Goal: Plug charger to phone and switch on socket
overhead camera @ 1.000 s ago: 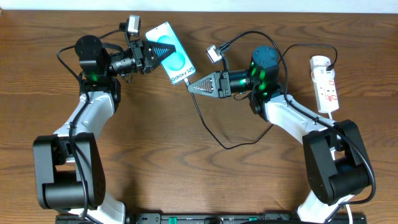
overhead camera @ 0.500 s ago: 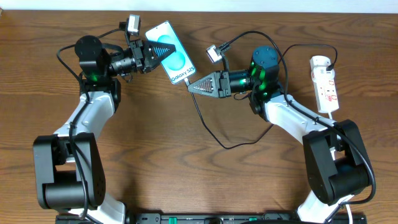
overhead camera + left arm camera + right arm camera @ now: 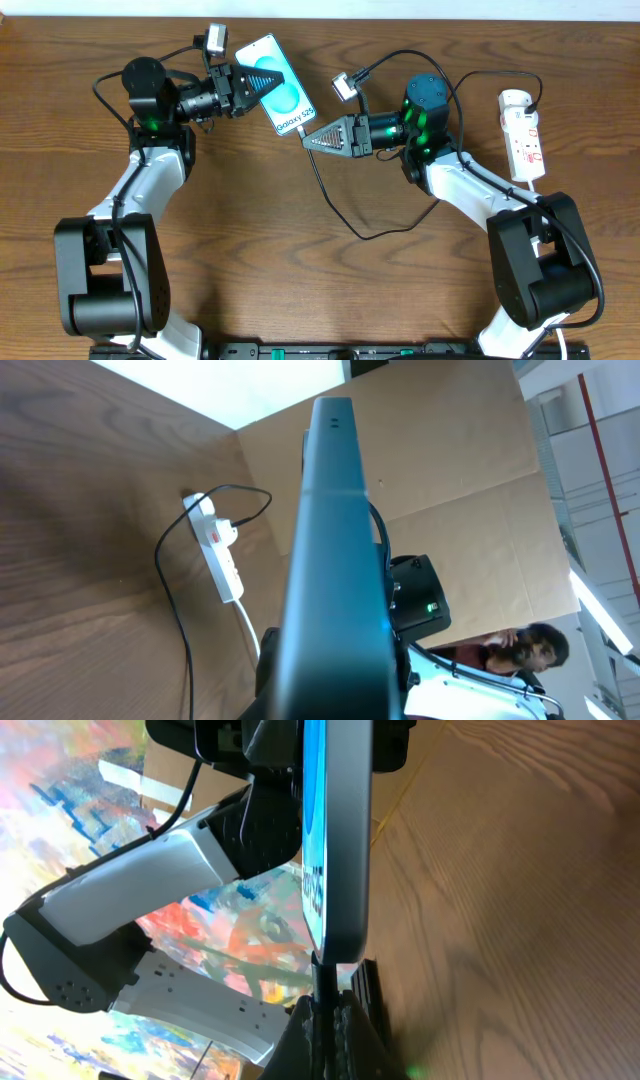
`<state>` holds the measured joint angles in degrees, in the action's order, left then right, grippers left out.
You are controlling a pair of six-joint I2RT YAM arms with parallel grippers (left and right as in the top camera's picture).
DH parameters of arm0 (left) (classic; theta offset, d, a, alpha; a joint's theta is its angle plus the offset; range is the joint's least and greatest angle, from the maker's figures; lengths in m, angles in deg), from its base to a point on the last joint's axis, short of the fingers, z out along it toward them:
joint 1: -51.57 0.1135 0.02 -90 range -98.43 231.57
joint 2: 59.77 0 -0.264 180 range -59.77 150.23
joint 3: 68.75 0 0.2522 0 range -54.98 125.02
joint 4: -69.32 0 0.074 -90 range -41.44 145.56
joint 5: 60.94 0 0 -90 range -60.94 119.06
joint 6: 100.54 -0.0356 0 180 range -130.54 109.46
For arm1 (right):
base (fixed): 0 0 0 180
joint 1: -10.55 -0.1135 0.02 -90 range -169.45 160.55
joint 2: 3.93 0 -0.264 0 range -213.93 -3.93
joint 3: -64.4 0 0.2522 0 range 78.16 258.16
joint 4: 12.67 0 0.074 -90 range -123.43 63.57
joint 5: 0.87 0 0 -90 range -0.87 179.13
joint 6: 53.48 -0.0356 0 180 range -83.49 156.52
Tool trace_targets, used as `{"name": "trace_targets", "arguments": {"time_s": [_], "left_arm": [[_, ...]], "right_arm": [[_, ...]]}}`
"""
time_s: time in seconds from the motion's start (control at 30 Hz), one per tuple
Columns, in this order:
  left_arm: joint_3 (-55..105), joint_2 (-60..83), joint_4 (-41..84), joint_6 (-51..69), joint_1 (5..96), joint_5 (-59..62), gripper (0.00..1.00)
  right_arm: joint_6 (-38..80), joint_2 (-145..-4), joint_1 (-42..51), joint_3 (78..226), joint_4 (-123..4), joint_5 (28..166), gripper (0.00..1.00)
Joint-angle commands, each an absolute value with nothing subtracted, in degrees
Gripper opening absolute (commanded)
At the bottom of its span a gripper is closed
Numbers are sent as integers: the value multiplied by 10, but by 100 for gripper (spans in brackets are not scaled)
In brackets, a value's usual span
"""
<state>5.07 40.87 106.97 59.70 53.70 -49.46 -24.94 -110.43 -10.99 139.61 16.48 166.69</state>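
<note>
My left gripper [image 3: 258,86] is shut on the phone [image 3: 280,97], holding it above the table with its teal screen up. In the left wrist view the phone [image 3: 335,540] is edge-on and fills the middle, hiding the jaws. My right gripper [image 3: 306,139] is shut on the charger [image 3: 318,178] at its connector. The connector tip [image 3: 322,982] meets the bottom edge of the phone [image 3: 342,840]; how deep it sits I cannot tell. The black cable loops across the table toward the white socket [image 3: 524,135] at the far right, also seen as the socket [image 3: 221,556].
The wooden table [image 3: 330,290] runs to a white wall at the back. The socket's white lead [image 3: 545,185] trails toward the right arm's base [image 3: 540,265]. A person [image 3: 520,650] shows beyond the table in the left wrist view.
</note>
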Motion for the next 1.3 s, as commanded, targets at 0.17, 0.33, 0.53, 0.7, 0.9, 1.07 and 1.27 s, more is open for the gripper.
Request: {"name": "trace_targets", "arguments": {"time_s": [0.17, 0.33, 0.53, 0.7, 0.9, 1.07, 1.27], "left_arm": [[69, 403, 1075, 594, 527, -514, 7], [69, 403, 1075, 593, 527, -515, 7], [69, 403, 1086, 593, 527, -517, 7], [69, 403, 1099, 597, 527, -518, 7], [69, 403, 1099, 599, 527, -522, 7], [69, 403, 1099, 598, 527, -539, 7], [69, 403, 1099, 599, 527, -544, 8]], "right_arm": [[-254, -1108, -105, 1402, 169, 1645, 1], [-254, -1108, -105, 1402, 171, 1645, 1], [-257, -1108, -105, 1402, 171, 1646, 1], [-257, -1108, -105, 1402, 171, 1656, 1], [-256, -1108, -105, 1402, 177, 1660, 1], [-256, -1108, -105, 1402, 181, 1664, 1], [-255, -1108, -105, 1402, 182, 1669, 1]]}}
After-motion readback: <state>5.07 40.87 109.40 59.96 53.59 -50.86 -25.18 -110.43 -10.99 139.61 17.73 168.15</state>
